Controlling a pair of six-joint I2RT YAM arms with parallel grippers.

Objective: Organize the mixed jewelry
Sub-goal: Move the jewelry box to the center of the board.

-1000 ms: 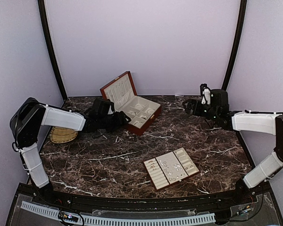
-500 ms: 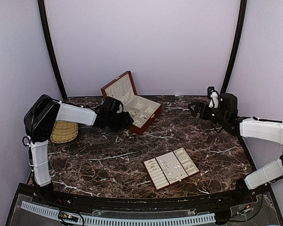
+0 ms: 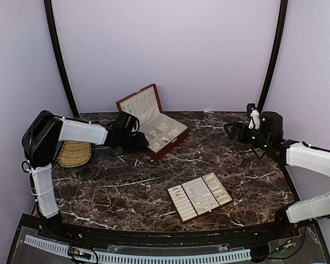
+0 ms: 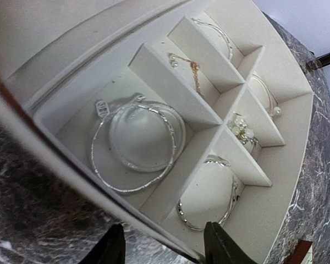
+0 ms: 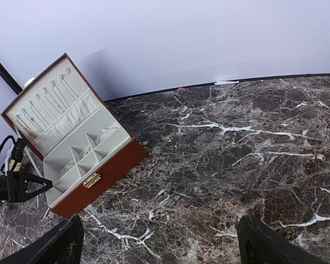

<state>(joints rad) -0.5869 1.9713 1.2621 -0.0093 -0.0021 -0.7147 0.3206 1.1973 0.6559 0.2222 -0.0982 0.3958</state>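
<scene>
Left gripper (image 4: 164, 226): fingers about half open and closing, nothing between them; poised at the near-left edge of the wooden box (image 3: 155, 127), looking down into it. I cannot tell whether it touches.
Right gripper (image 5: 160, 234): fingers wide apart, empty; held above the far right of the table (image 3: 126, 187), well apart from everything.
Mixed jewelry (image 3: 202, 194): tiny silvery pieces lying on the slotted tray (image 3: 180, 204), near the front of the table, well apart from both grippers.
Step in hand: apparently lining up on the box; no piece is lifted.
Next move calls for: a pinch at the box.
Count, box: one, lid open; six compartments (image 4: 206, 201) visible, each with something in it.
Count, hoops (image 4: 175, 143): at least two, overlapping.
Count, tray: one, three panels; the pieces are too small to count.
Count, wicker basket (image 3: 74, 155): one, at far left.
</scene>
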